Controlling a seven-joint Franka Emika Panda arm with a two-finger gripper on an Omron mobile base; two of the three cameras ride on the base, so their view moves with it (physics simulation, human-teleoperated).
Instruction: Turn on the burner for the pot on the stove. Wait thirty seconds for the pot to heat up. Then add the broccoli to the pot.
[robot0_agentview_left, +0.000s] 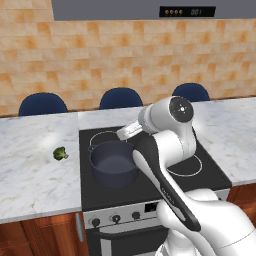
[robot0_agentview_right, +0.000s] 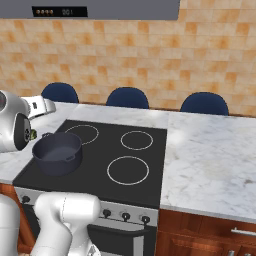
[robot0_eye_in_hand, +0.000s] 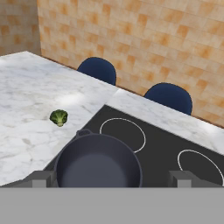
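Note:
The dark blue-grey pot stands empty on the front left ring of the black stove. The small green broccoli lies on the marble counter left of the stove, a short way from the pot. My gripper hangs above the pot's near side and is open, its two fingertips wide apart with nothing between them. The hand looks down over the pot toward the broccoli.
Small dark knobs line the stove's silver front panel. Marble counter runs on both sides. Three blue chair backs stand behind it, before the tiled wall. A hood hangs overhead.

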